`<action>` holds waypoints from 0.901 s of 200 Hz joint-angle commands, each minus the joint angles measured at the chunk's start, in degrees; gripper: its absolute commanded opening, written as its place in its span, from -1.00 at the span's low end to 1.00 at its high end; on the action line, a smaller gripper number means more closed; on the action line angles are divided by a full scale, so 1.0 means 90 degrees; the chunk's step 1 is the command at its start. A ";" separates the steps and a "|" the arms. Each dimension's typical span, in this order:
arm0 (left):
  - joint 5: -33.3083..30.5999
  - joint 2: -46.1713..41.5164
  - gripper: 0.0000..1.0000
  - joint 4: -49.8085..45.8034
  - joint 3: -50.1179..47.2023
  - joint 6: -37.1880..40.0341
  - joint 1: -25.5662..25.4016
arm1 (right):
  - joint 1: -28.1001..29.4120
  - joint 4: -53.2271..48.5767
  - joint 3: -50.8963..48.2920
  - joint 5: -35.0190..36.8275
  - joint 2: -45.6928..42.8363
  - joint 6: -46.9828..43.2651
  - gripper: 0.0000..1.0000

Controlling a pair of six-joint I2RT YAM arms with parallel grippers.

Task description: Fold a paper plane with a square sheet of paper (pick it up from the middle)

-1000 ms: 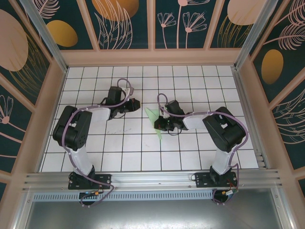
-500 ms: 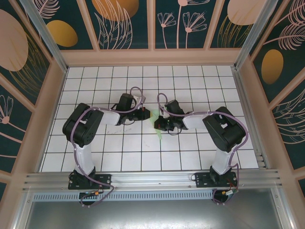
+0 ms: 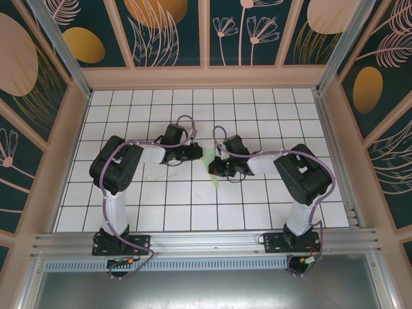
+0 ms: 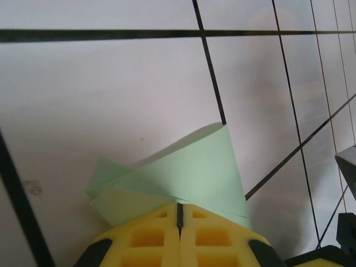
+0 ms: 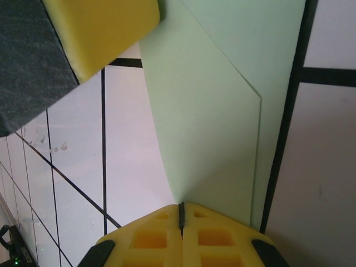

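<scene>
Top view, paper: the thin, pale mint-green, creased square sheet of paper [image 3: 210, 156] sits over the middle of the white black-gridded table [image 3: 129, 206], between the black left gripper [image 3: 196, 154] and the black right gripper [image 3: 217, 168]; a pale tip points toward the arm bases.
Top view, risk: both arms crowd one small fold; I judge that pulling them apart could tear it or skew the crease.
Left wrist, grip: the left gripper [image 4: 179, 214] has its yellow pads [image 4: 150, 239] pressed together on the paper's near edge; layered flaps fan out over the tiles.
Left wrist, risk: the bite looks shallow; a quick swing may let the paper slip out.
Right wrist, grip: the right gripper [image 5: 181, 219] has its fingers together, pinching the paper at a narrow point; the left gripper's pad meets the far edge.
Right wrist, risk: the unsupported span may bow and crease off-line.
Containers: I see none.
</scene>
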 commanded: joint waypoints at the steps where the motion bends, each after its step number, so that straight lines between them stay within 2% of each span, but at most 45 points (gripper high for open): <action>1: -0.0736 0.0323 -1.00 -0.0335 0.0023 0.0105 0.0439 | -0.0029 -0.1144 -0.0510 0.0131 0.0219 -0.0037 -1.00; 39: -0.0839 0.0491 -1.00 -0.0524 0.0367 0.0172 0.0806 | -0.0026 -0.1137 -0.0662 0.0150 0.0176 -0.0037 -1.00; 86: -0.0898 0.0443 -1.00 -0.0752 0.0787 0.0176 0.0852 | -0.0025 -0.1087 -0.0549 0.0158 0.0128 0.0002 -1.00; 137: 0.0022 -0.0892 -1.00 0.0412 -0.0413 -0.0454 0.0781 | -0.0024 -0.0740 -0.0064 0.0117 -0.0167 0.0006 -1.00; 180: 0.0522 -0.1333 -1.00 0.1074 -0.1060 -0.0781 0.0155 | 0.0005 -0.0435 0.0380 -0.0151 -0.0331 -0.0172 -1.00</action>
